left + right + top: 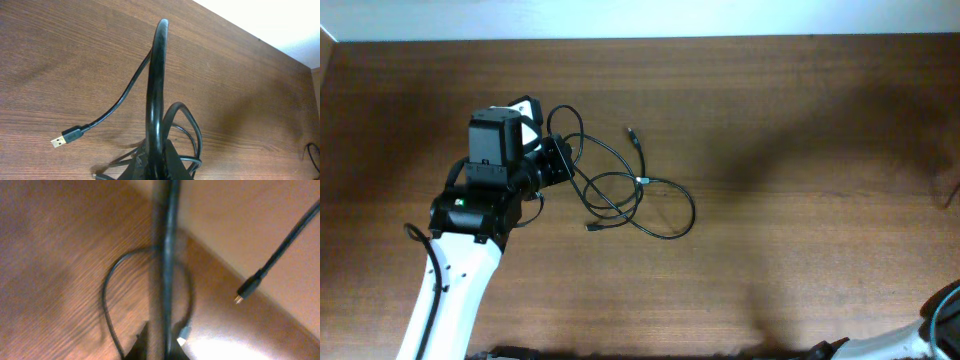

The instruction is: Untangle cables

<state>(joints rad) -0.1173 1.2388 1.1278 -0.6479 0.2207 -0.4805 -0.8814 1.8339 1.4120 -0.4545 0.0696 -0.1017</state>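
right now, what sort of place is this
Probably a robotics lab bench: a wooden table, a robot arm reaching over it, and thin black cables tangled on top.

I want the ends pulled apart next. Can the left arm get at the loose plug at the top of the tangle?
Probably yes. The left gripper sits at the cables, and the plug lies on bare table just beyond, nothing over it.

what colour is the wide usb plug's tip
The plug tip is silver, on a black cable; clearest in left wrist view.
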